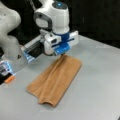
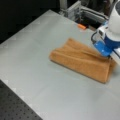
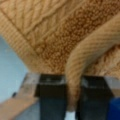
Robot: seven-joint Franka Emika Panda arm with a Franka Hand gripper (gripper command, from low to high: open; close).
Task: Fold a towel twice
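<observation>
- Orange-tan towel (image 1: 56,78) lies folded lengthwise on the grey table (image 1: 100,82), in both front views; a ridge runs along it
- gripper (image 3: 71,100) pinches a fold of cloth at its far end, jaws clenched
- judgement: grip must stay firm; edges matched

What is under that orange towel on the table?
The towel lies folded over on the grey table, so under its top layer is more towel. The gripper pinches one edge. Anything beneath the cloth is covered.
</observation>
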